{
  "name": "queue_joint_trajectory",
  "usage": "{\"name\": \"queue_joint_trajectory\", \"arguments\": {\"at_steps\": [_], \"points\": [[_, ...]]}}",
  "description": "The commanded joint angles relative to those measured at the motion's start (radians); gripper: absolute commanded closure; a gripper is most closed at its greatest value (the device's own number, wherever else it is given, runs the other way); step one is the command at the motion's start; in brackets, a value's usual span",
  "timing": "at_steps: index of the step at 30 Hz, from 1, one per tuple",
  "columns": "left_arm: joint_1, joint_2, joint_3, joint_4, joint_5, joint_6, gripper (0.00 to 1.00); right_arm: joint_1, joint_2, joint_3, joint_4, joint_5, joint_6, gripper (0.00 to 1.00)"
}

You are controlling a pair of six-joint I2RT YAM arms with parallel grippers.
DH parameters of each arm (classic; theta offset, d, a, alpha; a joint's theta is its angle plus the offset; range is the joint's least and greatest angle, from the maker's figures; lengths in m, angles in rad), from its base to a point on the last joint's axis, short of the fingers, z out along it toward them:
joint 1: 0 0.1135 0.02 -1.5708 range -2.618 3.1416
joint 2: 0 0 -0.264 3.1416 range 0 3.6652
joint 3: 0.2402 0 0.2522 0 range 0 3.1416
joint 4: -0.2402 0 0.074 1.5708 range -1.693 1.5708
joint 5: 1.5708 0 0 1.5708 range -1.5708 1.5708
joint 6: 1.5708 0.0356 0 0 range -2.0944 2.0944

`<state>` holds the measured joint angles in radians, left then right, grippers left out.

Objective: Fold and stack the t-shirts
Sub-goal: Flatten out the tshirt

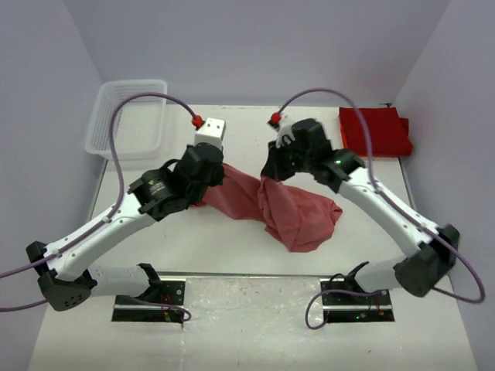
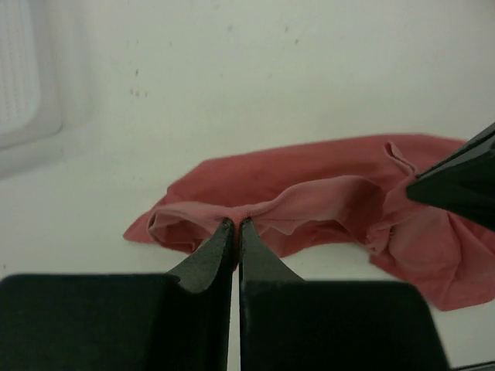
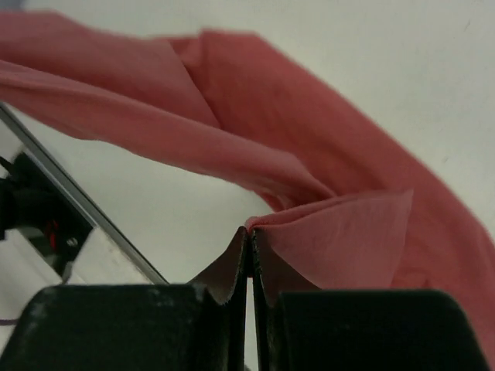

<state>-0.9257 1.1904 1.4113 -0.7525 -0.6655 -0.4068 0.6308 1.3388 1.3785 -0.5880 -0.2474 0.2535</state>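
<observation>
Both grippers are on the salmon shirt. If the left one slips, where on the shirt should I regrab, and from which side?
Probably the rolled edge of the salmon shirt, right where the left gripper pinches it, approaching low from that same side. There the cloth curls up off the table as a ridge; farther back it lies flat, with no lip.

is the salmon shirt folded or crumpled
Crumpled: the salmon shirt sags in loose bunches, pinched in the left fingers and right fingers.

Basket (image 1: 128, 116) left, folded shirts (image 1: 374, 131) right, t-shirt (image 1: 298, 212) between
</observation>
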Motion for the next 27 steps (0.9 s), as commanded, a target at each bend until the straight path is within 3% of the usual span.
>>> {"name": "queue_joint_trajectory", "arguments": {"at_steps": [1, 10, 18, 24, 25, 27], "points": [[0.011, -0.031, -0.064, 0.010, -0.017, -0.112, 1.00, 0.072, 0.066, -0.084, 0.089, 0.051, 0.036, 1.00], [0.051, -0.074, -0.107, -0.005, -0.006, -0.104, 1.00, 0.219, 0.273, -0.167, 0.137, 0.063, 0.064, 1.00], [0.097, -0.008, -0.149, -0.028, -0.026, -0.098, 1.00, 0.363, 0.402, -0.157, 0.126, 0.069, 0.085, 1.00], [0.185, 0.043, -0.282, 0.126, 0.136, -0.087, 1.00, 0.411, 0.385, -0.193, 0.137, 0.096, 0.127, 1.00], [0.188, 0.058, -0.300, 0.140, 0.144, -0.087, 1.00, 0.418, 0.378, -0.196, 0.134, 0.111, 0.130, 0.98], [0.189, 0.080, -0.307, 0.150, 0.153, -0.086, 1.00, 0.432, 0.361, -0.199, 0.111, 0.152, 0.142, 0.80]]}}
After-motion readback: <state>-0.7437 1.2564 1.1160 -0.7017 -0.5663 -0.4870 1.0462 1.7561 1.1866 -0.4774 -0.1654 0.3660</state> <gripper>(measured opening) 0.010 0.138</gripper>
